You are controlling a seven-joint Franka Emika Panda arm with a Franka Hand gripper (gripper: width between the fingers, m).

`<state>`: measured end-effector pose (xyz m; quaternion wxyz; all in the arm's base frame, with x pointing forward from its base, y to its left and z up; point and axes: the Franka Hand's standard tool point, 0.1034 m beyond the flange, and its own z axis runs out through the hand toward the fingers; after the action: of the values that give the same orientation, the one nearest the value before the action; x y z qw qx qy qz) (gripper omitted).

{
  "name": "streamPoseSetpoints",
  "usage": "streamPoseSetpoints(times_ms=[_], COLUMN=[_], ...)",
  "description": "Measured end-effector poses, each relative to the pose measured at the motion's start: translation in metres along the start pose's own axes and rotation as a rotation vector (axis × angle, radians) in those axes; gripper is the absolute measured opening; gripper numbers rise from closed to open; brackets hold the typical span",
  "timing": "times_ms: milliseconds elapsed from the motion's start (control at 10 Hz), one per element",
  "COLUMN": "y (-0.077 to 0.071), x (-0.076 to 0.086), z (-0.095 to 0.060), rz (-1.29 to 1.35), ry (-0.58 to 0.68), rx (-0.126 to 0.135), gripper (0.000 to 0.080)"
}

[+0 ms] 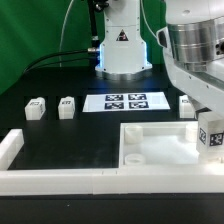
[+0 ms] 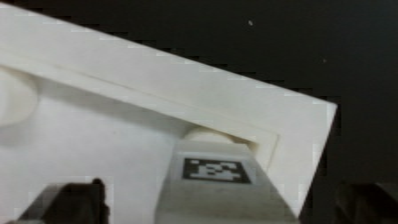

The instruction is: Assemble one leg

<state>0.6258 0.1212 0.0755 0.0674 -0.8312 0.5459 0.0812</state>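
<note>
My gripper [image 1: 209, 122] is at the exterior view's right, over the near right corner of the large white square panel [image 1: 160, 146]. It is open around a leg [image 1: 211, 137], a small white peg with a marker tag, standing upright at the panel's corner. In the wrist view the leg [image 2: 219, 172] lies between the two dark fingers of the gripper [image 2: 217, 206], its end pointing at a round corner hole [image 2: 221, 134] of the panel [image 2: 125, 105]. Three more legs stand on the table: two [image 1: 35, 107] [image 1: 67, 106] at the left, one [image 1: 187, 104] right of centre.
The marker board [image 1: 125, 101] lies flat at mid-table, before the robot base [image 1: 122, 45]. A low white wall [image 1: 60, 178] runs along the near edge and up the left side. The table is black.
</note>
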Motion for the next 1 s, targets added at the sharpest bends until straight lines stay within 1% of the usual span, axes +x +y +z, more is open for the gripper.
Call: streamPoseSetpoints(times_ms=[100, 400, 600, 700, 900, 1000], y=[0.0006, 0.0007, -0.0002, -0.0001, -0.0007, 0.0004], x=[-0.0001, -0.001, -0.0039, -0.0033, -0.0039, -0.0002], z=[-0.0002, 0.0002, 0.0006, 0.0005, 0.0004, 0.0], rz=[-0.163, -0.524, -0.675, -0.823, -0.975, -1.134], ry=[-0.001, -0.002, -0.002, 0.001, 0.018, 0.022], rx=[-0.006, -0.008, -0.009, -0.012, -0.029, -0.04], gripper=[0.0646, 0.0649, 0.0649, 0.0649, 0.0649, 0.0649])
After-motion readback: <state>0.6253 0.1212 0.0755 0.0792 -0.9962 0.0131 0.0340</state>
